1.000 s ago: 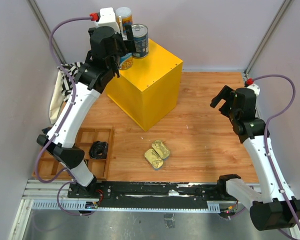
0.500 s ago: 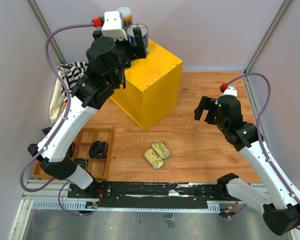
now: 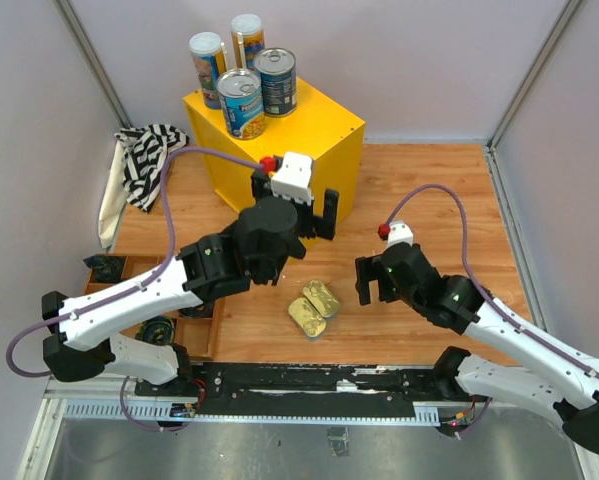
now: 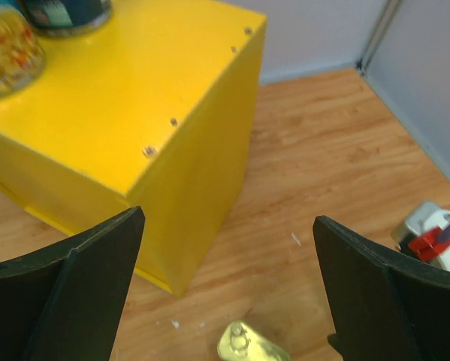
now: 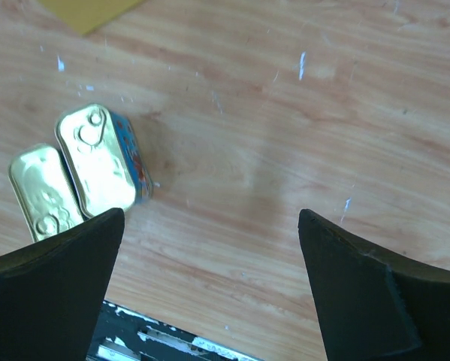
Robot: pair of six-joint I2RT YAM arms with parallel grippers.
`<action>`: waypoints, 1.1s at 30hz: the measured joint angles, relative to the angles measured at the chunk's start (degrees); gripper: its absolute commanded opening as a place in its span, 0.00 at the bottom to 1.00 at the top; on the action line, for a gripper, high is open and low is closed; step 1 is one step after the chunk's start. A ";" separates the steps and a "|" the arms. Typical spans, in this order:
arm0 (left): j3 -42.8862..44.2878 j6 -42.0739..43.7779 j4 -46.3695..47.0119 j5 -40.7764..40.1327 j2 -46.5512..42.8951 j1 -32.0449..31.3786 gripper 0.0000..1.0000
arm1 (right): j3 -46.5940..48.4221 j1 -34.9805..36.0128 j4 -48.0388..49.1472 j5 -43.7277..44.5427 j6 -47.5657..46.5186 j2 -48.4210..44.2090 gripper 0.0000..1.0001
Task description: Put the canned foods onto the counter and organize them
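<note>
**Both end effectors wide and empty, two tins left on the wood**

The right end effector hangs with its jaws spread wide and nothing between them, facing down at the wooden surface. In its wrist view the two flat gold tins lie just left of the open gap, lids up and side by side, touching or nearly so. It looks to be the arm lining up for the next pick, and it would need to shift left to straddle a tin.

The left end effector is just as wide and just as empty. It is held high in front of the raised yellow surface, with one gold tin showing at the bottom edge of its wrist view. It also appears positioned to reach for the pair.

On the yellow top, the four upright cans are grouped toward the far left corner. The two wider silver-topped cans stand in front and the two tall slim cans behind. That leaves the near and right part of the top bare, probably as room for the tins.

A striped cloth lies crumpled beside the box, well away from either arm. Because the tins lie so close together, gripping one could nudge the other.
</note>
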 measured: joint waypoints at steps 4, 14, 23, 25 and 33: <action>-9.27 -5.92 -0.72 -2.49 -3.13 -4.66 0.99 | -5.18 3.08 1.86 -0.02 0.35 -0.20 0.98; -28.11 -22.99 -3.34 -3.91 -13.84 -6.03 0.97 | -13.49 4.79 10.19 -2.60 0.50 2.69 0.96; -37.05 -32.26 -3.54 -2.40 -14.29 -6.29 0.97 | -14.73 6.27 17.53 -5.09 -0.13 7.85 0.95; -38.36 -33.66 -3.23 -2.01 -14.21 -6.29 0.97 | -14.93 6.32 19.04 -5.66 -0.28 8.94 0.95; -41.11 -37.68 -2.21 -0.98 -14.14 -6.32 0.97 | -17.20 8.92 25.66 -7.17 -0.63 13.73 0.94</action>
